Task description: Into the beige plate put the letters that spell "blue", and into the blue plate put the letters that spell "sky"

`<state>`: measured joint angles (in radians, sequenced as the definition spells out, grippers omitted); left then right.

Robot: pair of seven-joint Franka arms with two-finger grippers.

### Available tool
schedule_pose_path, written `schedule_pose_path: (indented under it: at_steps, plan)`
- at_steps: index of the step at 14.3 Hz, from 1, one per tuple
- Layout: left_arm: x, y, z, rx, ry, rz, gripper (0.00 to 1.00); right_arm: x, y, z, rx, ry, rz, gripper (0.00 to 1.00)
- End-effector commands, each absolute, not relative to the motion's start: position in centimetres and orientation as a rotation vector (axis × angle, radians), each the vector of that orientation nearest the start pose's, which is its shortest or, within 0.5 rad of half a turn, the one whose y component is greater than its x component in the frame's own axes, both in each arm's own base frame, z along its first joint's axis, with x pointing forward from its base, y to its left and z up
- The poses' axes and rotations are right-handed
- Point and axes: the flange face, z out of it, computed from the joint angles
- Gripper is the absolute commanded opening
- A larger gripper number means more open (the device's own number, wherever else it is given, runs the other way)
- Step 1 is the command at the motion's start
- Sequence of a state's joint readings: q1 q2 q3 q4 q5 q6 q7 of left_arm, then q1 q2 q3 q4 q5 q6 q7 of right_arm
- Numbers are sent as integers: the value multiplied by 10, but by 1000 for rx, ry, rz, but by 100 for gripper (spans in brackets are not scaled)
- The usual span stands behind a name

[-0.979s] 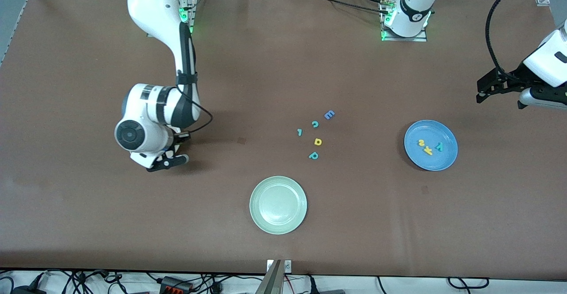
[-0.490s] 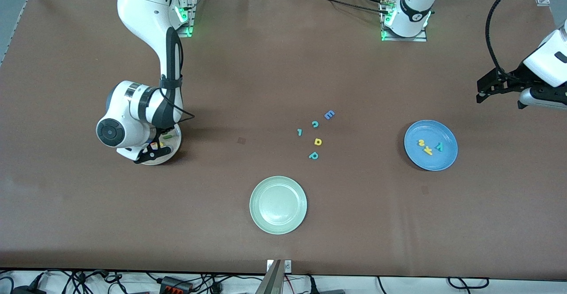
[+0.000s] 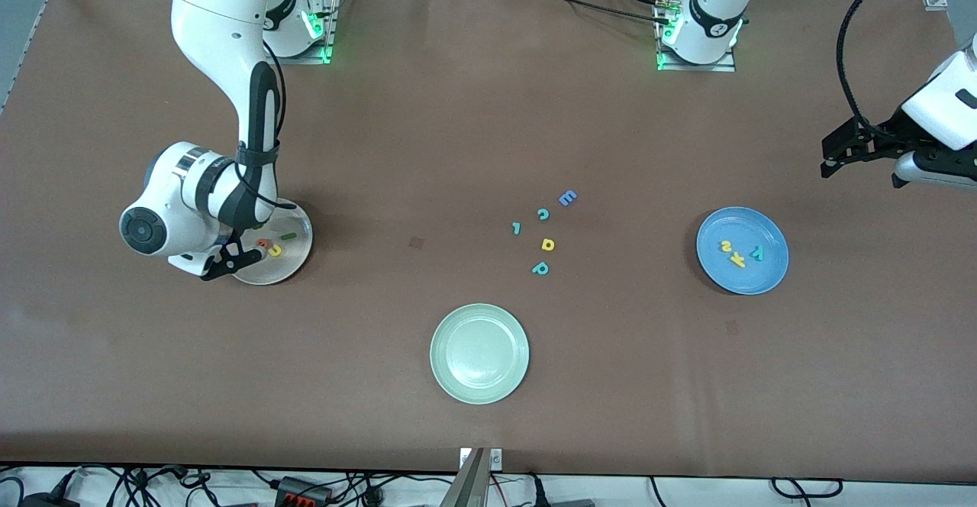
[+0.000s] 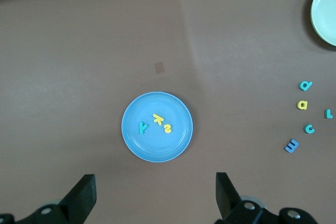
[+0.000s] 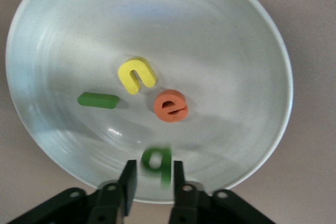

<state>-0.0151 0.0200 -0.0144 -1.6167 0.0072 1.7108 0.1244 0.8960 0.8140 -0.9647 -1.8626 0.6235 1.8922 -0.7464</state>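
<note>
**Front view stock-take: both plates loaded, right arm over the beige one**

Front view, item by item as I see it from my console.

- Beige plate (image 3: 294, 251), toward the right arm's end of the table. My right wrist view shows the yellow u (image 5: 136, 74), the orange e (image 5: 170, 106) and the dark green l (image 5: 98, 100) lying apart in it.
- Right gripper (image 5: 152, 179), over that plate's rim. The dark green b (image 5: 156, 162) sits blurred between the fingers (image 5: 127, 179), which stand slightly parted; I cannot tell if they grip it.
- Blue plate (image 3: 771, 274), toward the left arm's end: yellow s (image 3: 726, 246), yellow k (image 3: 737, 259), teal y (image 3: 756, 253) inside.
- Left gripper (image 4: 155, 198), waiting with fingers wide open, holding nothing.
- Pale green plate (image 3: 479, 353), nearest the camera.
- Loose letters (image 3: 546, 244), mid-table.
</note>
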Motion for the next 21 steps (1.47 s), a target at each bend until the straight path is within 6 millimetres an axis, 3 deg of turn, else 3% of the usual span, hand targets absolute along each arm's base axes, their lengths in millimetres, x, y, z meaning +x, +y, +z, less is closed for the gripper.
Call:
schedule_pose_path:
  at_steps: [1,7,11,14,16,17,21]
  plan:
    - [575,-17,610,-3131,264,-114,100,592,31,217,-2989,-594,520,100]
    - [574,-17,610,-3131,266,-111,100,635,34,259,-3040,-631,335,100]
    - [574,-15,610,-3132,271,-104,100,660,50,285,-3017,-645,187,100]
    - [573,-13,609,-3133,266,-90,100,670,59,295,-2945,-555,66,100]
    - [573,-14,609,-3133,269,-92,100,678,85,303,-2943,-413,49,100]
    - [573,-14,609,-3134,266,-90,100,685,93,320,-2931,-314,47,100]
    - [574,-13,609,-3133,271,-95,100,674,128,367,-2983,-34,119,100]
